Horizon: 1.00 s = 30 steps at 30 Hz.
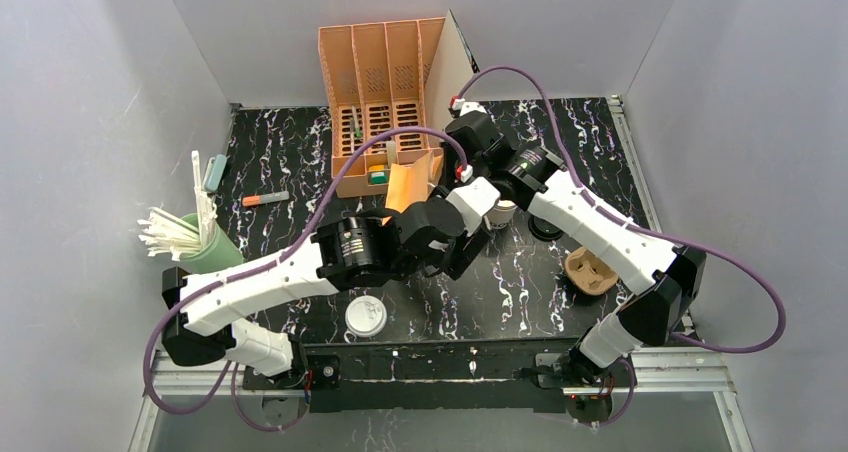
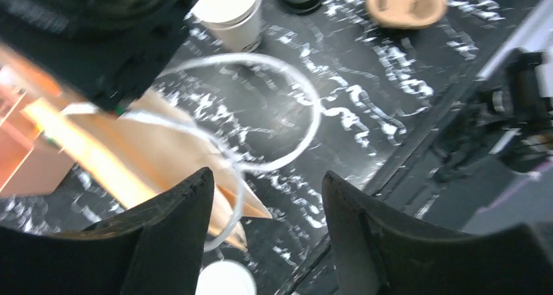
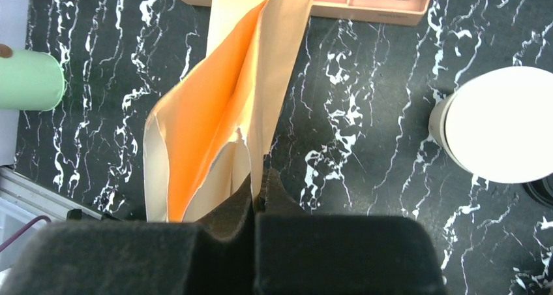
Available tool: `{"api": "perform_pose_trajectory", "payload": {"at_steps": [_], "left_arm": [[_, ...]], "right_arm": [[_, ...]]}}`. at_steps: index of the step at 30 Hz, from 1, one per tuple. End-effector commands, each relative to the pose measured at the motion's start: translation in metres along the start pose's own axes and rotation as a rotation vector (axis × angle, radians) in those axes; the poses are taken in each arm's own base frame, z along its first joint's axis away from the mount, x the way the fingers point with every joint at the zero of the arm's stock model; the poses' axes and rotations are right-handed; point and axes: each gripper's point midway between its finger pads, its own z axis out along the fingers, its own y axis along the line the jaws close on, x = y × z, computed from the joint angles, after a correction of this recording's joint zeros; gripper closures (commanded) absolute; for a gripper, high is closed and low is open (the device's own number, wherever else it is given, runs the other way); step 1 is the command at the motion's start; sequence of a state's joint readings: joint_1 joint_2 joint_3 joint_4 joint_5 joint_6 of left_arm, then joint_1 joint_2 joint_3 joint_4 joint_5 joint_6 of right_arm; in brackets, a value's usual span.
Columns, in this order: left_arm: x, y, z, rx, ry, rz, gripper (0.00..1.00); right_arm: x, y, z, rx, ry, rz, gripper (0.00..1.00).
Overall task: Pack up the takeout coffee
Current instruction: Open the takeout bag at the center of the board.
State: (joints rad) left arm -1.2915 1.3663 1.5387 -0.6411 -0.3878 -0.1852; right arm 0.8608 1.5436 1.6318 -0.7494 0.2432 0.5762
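Entry: bag opening, cup not yet packed.

The right claw (image 3: 256, 190) is closed on the near lip of the paper bag (image 3: 215, 112), pinching one wall. We judge that this grip is there to lift the lip and hold the mouth agape for loading. The left claw (image 2: 267, 197) hovers over the bag's white handle loop (image 2: 306, 106) with its jaws apart and nothing clamped between them. It is probably there to take the opposite wall or the handle.

The white paper cup (image 1: 503, 212) stands upright and capped just right of the bag. A black lid (image 1: 546, 228) lies flat just beyond it, further from the bag.

Edges: the bag's far end meets the orange organizer (image 1: 385, 92); we cannot tell whether they touch or overlap. That leaves no room to push the bag back.

Open room: bare desk (image 1: 500, 292) lies on the near side of the bag. On it a flat white lid (image 1: 366, 315) sits well apart, and a pulp carrier (image 1: 590, 270) sits past the black lid. Both forearms crowd over the bag, so any approach to the cup looks tight.
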Motion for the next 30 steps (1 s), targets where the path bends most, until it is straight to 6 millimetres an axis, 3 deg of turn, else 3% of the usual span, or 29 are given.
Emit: {"api": "perform_pose_trajectory", "payload": {"at_steps": [1, 7, 10, 14, 21, 30], "left_arm": [[0.001, 0.046, -0.018, -0.226, 0.005, 0.041, 0.48], [-0.011, 0.050, -0.044, -0.183, -0.105, -0.048, 0.88], [-0.009, 0.059, -0.058, -0.201, -0.134, -0.096, 1.00], [0.000, 0.080, -0.072, -0.286, -0.161, -0.166, 1.00], [0.016, 0.139, -0.095, -0.598, -0.131, -0.261, 1.00], [0.039, 0.177, -0.070, -0.593, -0.051, -0.393, 1.00]], "right_arm": [[-0.015, 0.007, -0.009, -0.025, -0.049, 0.016, 0.99], [-0.014, 0.004, -0.009, -0.020, -0.046, 0.017, 0.99], [-0.013, 0.002, -0.010, -0.018, -0.047, 0.016, 0.99], [-0.011, 0.000, -0.011, -0.011, -0.045, 0.012, 0.99], [-0.009, -0.008, -0.015, 0.009, -0.049, 0.005, 0.99], [-0.009, -0.008, -0.021, 0.001, -0.049, 0.002, 0.99]]}}
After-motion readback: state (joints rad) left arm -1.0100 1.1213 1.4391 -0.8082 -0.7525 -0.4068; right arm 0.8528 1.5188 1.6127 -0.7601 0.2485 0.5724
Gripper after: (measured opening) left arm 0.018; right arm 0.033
